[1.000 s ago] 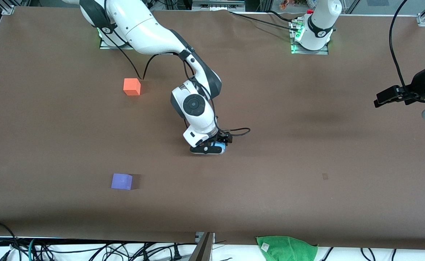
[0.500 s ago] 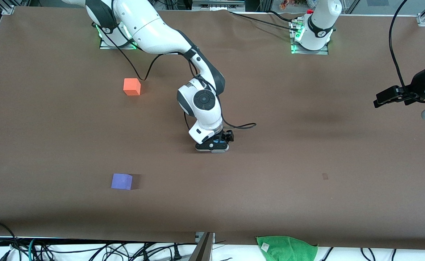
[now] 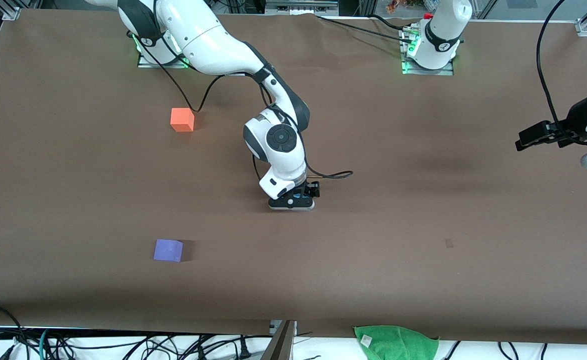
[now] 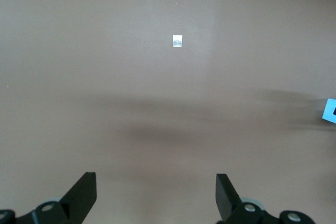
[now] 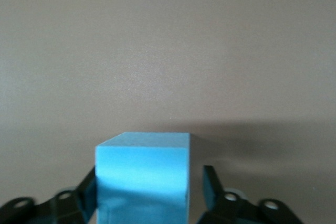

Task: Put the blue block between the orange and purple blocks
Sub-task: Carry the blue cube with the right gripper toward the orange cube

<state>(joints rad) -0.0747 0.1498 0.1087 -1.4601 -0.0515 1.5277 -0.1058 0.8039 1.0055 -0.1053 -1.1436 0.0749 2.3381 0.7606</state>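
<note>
The blue block (image 5: 142,177) sits on the brown table mid-table. In the front view only a sliver of it (image 3: 300,198) shows under my right gripper (image 3: 293,202). My right gripper (image 5: 149,192) is down around the block and open: one finger touches a side and the other finger (image 5: 210,187) stands a small gap off. The orange block (image 3: 182,120) lies nearer the right arm's base. The purple block (image 3: 168,250) lies nearer the front camera. My left gripper (image 4: 155,198) is open and empty, and waits high over the left arm's end of the table.
A green cloth (image 3: 396,341) lies at the table's front edge. A small pale tag (image 3: 449,243) is stuck on the table; it also shows in the left wrist view (image 4: 177,41). Cables hang along the front edge.
My right gripper shifted slightly toward the left arm's end and came down over the blue block, which is now mostly hidden in the front view. The left arm barely moved.
</note>
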